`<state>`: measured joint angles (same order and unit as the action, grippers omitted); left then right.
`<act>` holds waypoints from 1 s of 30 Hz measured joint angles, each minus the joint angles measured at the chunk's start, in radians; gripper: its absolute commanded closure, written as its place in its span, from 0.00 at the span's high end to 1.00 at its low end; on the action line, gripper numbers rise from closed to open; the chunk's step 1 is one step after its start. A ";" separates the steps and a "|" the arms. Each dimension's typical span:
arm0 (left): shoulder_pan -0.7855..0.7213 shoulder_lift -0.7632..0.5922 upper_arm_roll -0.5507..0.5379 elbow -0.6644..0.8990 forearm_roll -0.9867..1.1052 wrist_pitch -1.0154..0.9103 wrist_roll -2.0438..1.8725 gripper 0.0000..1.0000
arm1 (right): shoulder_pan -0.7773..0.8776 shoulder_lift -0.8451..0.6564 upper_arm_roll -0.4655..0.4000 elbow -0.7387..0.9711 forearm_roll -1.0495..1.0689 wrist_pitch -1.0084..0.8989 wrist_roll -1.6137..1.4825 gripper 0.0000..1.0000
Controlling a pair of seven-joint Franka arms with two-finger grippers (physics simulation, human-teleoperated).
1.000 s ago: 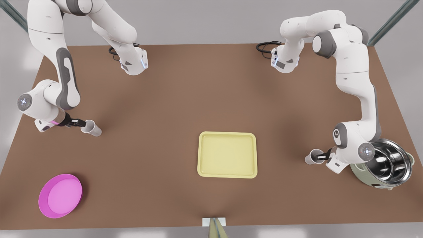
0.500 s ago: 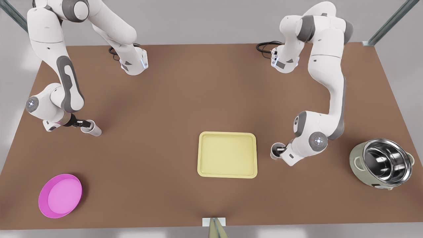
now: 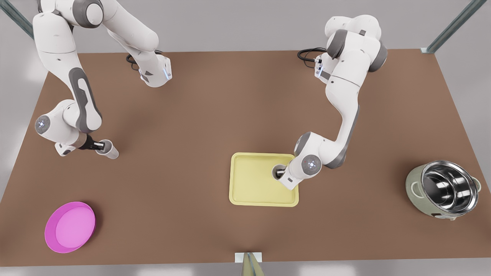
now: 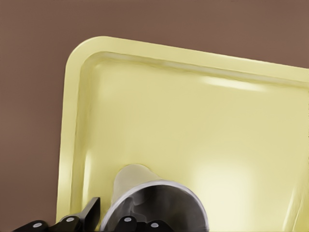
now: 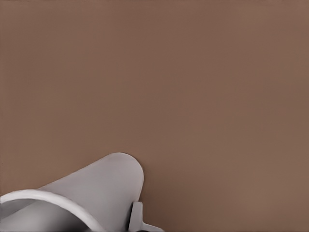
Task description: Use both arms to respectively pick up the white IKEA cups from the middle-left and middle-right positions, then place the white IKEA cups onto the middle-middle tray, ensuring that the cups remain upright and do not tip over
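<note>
Each gripper, left [image 3: 279, 172] over the tray [image 3: 249, 191], right [image 3: 100, 145], clamps a half-hidden cup.

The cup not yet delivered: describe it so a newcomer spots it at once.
Start at the brown table, front view's left half. Above the magenta plate, the right gripper holds a white cup over bare tabletop. Its twin is over the yellow tray.

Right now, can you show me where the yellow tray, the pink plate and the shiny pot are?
yellow tray [image 3: 249, 180], front view, bare floor.
pink plate [image 3: 73, 226], front view, middle of its inside.
shiny pot [image 3: 448, 186], front view, steel inside.
</note>
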<state>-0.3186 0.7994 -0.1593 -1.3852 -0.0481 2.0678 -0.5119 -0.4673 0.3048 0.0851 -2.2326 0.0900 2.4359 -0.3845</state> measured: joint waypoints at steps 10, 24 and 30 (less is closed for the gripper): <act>0.034 -0.004 -0.025 -0.015 0.014 -0.019 -0.118 1.00 | 0.305 0.068 0.211 0.282 0.112 -0.062 0.062 0.21; 0.149 -0.016 -0.159 -0.016 0.081 -0.174 -0.247 1.00 | 0.689 0.184 0.201 0.400 0.085 0.039 0.425 0.21; 0.180 -0.020 -0.189 -0.011 0.091 -0.190 -0.279 1.00 | 0.739 0.245 0.200 0.408 0.036 0.134 0.571 0.21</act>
<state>-0.1388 0.7793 -0.3488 -1.3962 0.0433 1.8775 -0.7913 0.2716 0.5499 0.2852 -1.8245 0.1264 2.5696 0.1869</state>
